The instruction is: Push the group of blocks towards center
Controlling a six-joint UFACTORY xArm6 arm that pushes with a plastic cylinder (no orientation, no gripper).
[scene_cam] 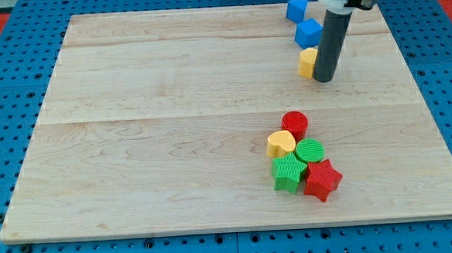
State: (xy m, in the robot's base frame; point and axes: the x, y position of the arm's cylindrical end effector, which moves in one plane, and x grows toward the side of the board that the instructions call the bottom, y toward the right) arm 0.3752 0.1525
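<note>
Nearest us, the red star [323, 180] sits bunched with the green star [289, 172], green cylinder [309, 150], yellow heart [281, 143] and red cylinder [294, 124], lower right on the tabletop [157, 145]. My tip [324, 78], a bare rod grasping nothing, touches the yellow block [308, 62] below two blue blocks [308, 33]. Which cluster is the target is unclear; I judge a leftward push comes next.

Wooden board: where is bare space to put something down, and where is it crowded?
The wooden board is bare over its whole left half and across the middle. Crowded: the top right, where two blue blocks and a yellow block sit beside my tip, and the lower right cluster: red cylinder, yellow heart, green cylinder, green star, red star.
</note>
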